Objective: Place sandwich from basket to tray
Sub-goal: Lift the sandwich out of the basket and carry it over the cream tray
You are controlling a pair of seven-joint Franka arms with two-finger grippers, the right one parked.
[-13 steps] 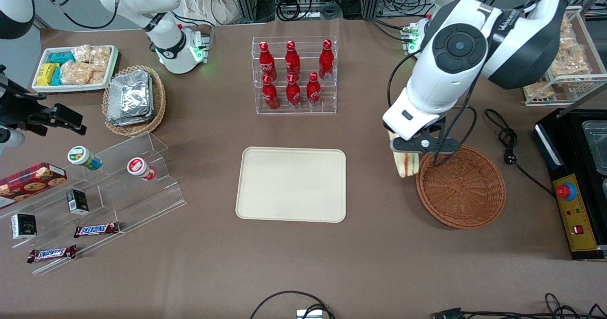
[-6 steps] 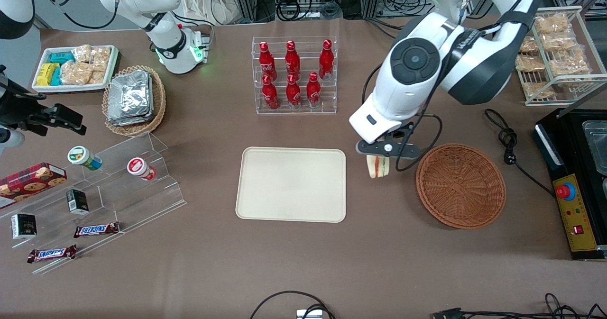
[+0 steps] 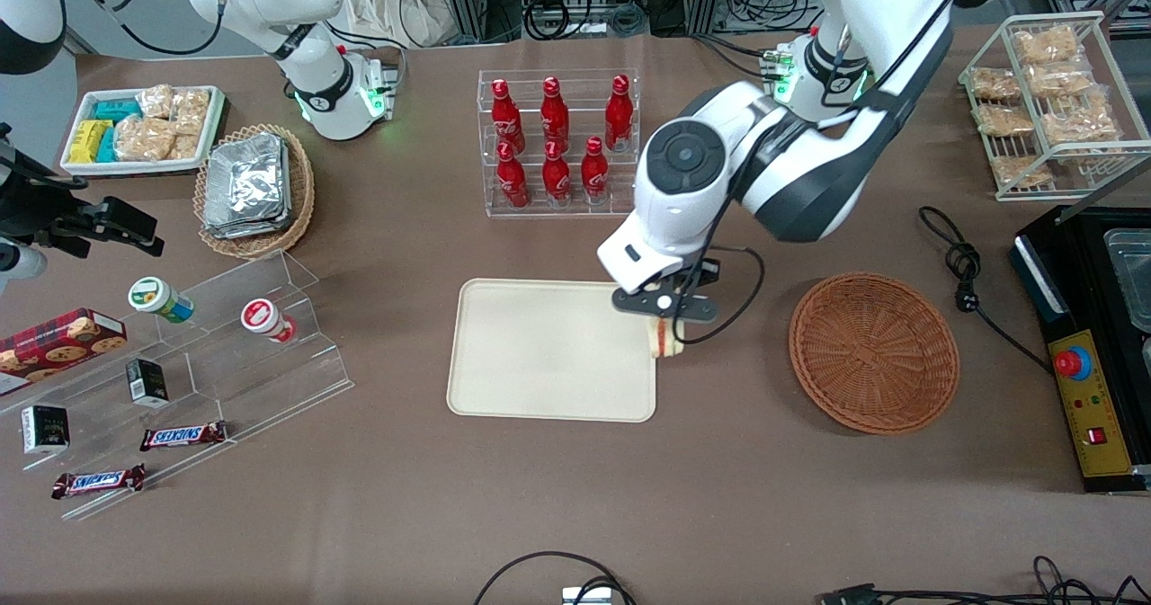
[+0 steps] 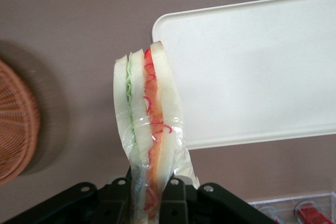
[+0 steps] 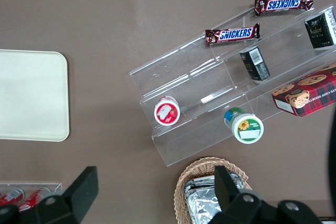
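Observation:
My left gripper (image 3: 666,317) is shut on the sandwich (image 3: 664,339), a plastic-wrapped white wedge with red and green filling. It hangs above the edge of the cream tray (image 3: 539,353) that faces the basket. In the left wrist view the sandwich (image 4: 148,129) stands pinched between the black fingers (image 4: 175,203), over the table beside the tray's corner (image 4: 252,66). The round brown wicker basket (image 3: 873,351) has nothing in it and lies toward the working arm's end of the table; its rim (image 4: 16,124) also shows in the wrist view.
A clear rack of red bottles (image 3: 557,142) stands farther from the front camera than the tray. A clear stepped shelf (image 3: 225,353) with snacks lies toward the parked arm's end. A foil-packet basket (image 3: 254,188), a white snack tray (image 3: 144,129) and a wire rack (image 3: 1048,102) stand farther back.
The gripper has carried the sandwich from over the basket's rim sideways to the tray's near edge. The basket stays where it was.

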